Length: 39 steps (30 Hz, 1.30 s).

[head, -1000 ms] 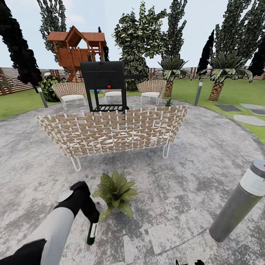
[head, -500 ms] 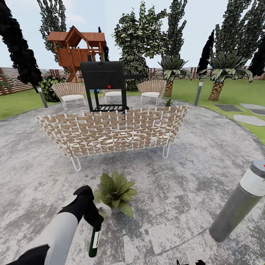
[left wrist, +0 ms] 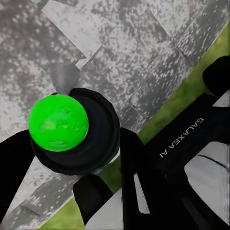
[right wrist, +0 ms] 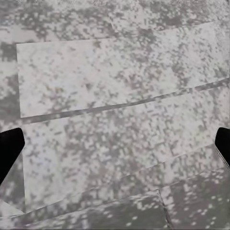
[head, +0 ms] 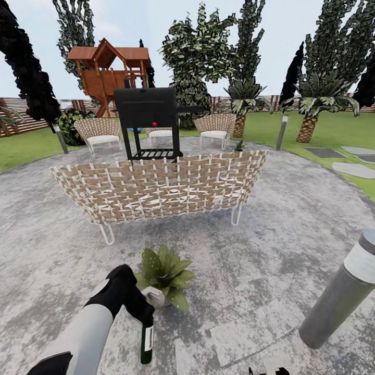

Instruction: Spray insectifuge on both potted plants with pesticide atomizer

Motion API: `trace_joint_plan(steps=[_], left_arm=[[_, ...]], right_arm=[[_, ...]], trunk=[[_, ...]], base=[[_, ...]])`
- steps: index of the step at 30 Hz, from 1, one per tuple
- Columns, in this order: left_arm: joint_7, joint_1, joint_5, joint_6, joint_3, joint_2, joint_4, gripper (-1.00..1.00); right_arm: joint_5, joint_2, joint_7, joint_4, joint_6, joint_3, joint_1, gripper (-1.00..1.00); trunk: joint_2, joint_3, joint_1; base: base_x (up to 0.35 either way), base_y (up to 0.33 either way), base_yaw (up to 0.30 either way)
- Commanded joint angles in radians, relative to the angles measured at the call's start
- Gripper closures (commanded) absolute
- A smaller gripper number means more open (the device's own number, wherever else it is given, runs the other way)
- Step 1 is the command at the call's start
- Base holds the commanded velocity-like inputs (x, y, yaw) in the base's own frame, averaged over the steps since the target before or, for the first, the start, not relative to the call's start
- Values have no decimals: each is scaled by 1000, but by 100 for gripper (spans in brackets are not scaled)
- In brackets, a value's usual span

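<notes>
While the nozzle faces the leaves:
Left gripper point(head: 139, 307): clamped on pesticide atomizer point(head: 147, 341).
Right gripper point(right wrist: 115, 143): fingers spread wide, empty.
Aim: hold trigger head beside potted plant point(head: 165, 272); sweep across the whole rosette.

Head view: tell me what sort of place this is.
Likely a backyard garden patio: a round grey stone patio ringed by green lawn, with a woven wicker sofa, a black barbecue grill and a wooden playhouse.

We note the dark green atomizer point(head: 146, 339) hanging upright, grey head near the speckled potted plant point(head: 164, 275) on the patio point(head: 271, 245).
</notes>
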Motion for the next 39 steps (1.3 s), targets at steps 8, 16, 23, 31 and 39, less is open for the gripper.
trace_joint_plan(steps=[8,16,23,31,39], left_arm=[[-29,-86,-9,178,5,-34,8,100],[-53,-337,-15,197,3,-28,352,100],[-53,-454,-14,201,3,-23,486,100],[-52,-483,-23,199,-4,0,519,100],[-51,-481,-101,199,-5,59,512,100]], right_arm=[[3,-2,-8,2,0,7,-1,-100],[5,-2,-8,5,0,8,0,-100],[5,-2,-8,5,0,8,0,-100],[5,-2,-8,5,0,8,-1,-100],[6,-2,-8,5,0,8,-1,-100]], trunk=[[0,-3,0],[0,-3,0],[0,-3,0],[0,-3,0],[0,-3,0]], base=[[90,0,37],[0,0,0],[0,0,0],[0,0,0],[0,0,0]])
